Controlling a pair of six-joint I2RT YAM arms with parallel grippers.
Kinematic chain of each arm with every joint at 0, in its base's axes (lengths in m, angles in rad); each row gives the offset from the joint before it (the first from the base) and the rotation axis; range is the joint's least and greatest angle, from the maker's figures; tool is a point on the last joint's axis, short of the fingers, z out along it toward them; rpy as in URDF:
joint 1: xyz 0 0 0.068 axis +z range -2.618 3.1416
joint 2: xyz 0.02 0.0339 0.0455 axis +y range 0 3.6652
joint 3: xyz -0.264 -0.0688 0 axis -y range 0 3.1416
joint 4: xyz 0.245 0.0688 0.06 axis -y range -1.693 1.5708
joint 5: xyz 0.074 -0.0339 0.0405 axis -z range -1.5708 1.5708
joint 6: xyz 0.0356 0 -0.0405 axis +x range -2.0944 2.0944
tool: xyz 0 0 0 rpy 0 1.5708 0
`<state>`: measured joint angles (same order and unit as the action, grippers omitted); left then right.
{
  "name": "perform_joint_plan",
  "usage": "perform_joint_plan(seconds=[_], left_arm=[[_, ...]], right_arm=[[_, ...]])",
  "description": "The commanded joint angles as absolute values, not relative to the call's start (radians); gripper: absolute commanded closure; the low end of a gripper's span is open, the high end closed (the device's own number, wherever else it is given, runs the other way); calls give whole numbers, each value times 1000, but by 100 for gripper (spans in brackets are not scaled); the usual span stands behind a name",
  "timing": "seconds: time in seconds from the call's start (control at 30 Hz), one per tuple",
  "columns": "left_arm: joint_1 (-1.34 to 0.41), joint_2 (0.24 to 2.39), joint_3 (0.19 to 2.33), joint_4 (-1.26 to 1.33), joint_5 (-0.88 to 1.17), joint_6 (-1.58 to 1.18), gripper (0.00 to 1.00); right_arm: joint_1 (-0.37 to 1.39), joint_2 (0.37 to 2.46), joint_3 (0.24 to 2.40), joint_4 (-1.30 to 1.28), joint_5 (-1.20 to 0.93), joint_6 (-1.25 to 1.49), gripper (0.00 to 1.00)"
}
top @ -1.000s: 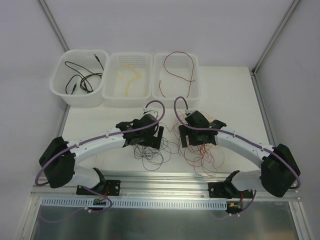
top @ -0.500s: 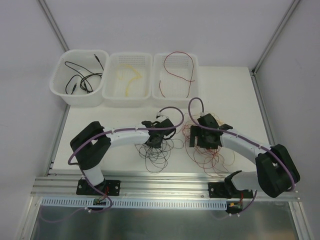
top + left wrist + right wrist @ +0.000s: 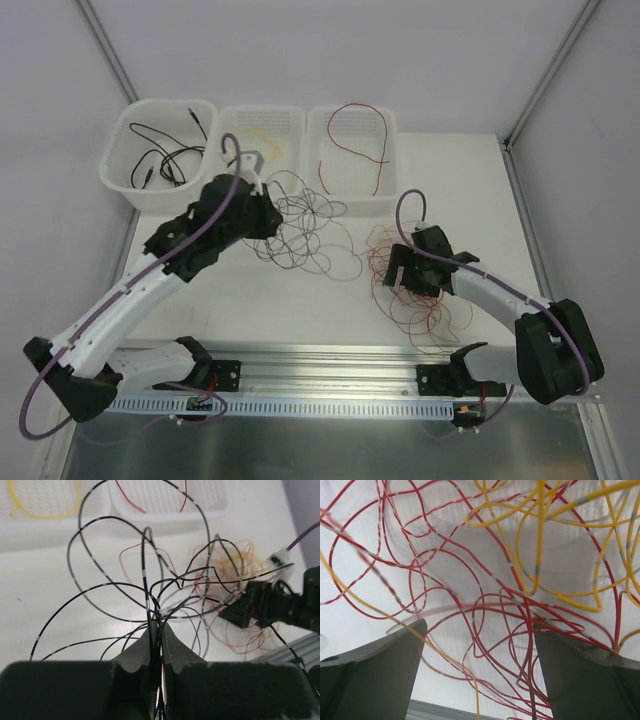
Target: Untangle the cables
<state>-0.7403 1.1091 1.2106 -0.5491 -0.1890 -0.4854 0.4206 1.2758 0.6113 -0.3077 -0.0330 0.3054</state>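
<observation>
Two bunches of cables showed, set apart; the left hand (image 3: 156, 632), fingers pressed together, pinched several black cables (image 3: 144, 575), whose loops spread just beside the white bins (image 3: 255, 195); the right hand (image 3: 480, 665) was spread wide over the red and yellow cables (image 3: 412, 305) on the counter (image 3: 470, 200).

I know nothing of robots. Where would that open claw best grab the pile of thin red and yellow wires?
Probably from straight above: the right gripper hangs open over the pile of thin red and yellow wires. Pinch one loop that arches clear, such as the yellow loop, not the dense middle, so fewer strands follow.
</observation>
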Motion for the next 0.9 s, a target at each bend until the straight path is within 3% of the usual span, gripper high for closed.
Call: perform_joint_plan(seconds=[0.0, 0.13, 0.27, 0.6, 0.87], left_arm=[[-645, 1013, 1261, -580, -5, -454, 95], [-531, 947, 1353, -610, 32, -405, 94], [-508, 942, 1425, -738, -161, -339, 94], [-462, 982, 1338, -759, -275, -364, 99], [-329, 1133, 1577, -759, -305, -322, 100]], right_arm=[[408, 1267, 577, -313, -35, 318, 7], [391, 1264, 568, -313, -43, 318, 7], [385, 1252, 566, -319, -46, 314, 7], [402, 1115, 629, -439, -64, 230, 7], [417, 963, 730, -576, -116, 161, 0]])
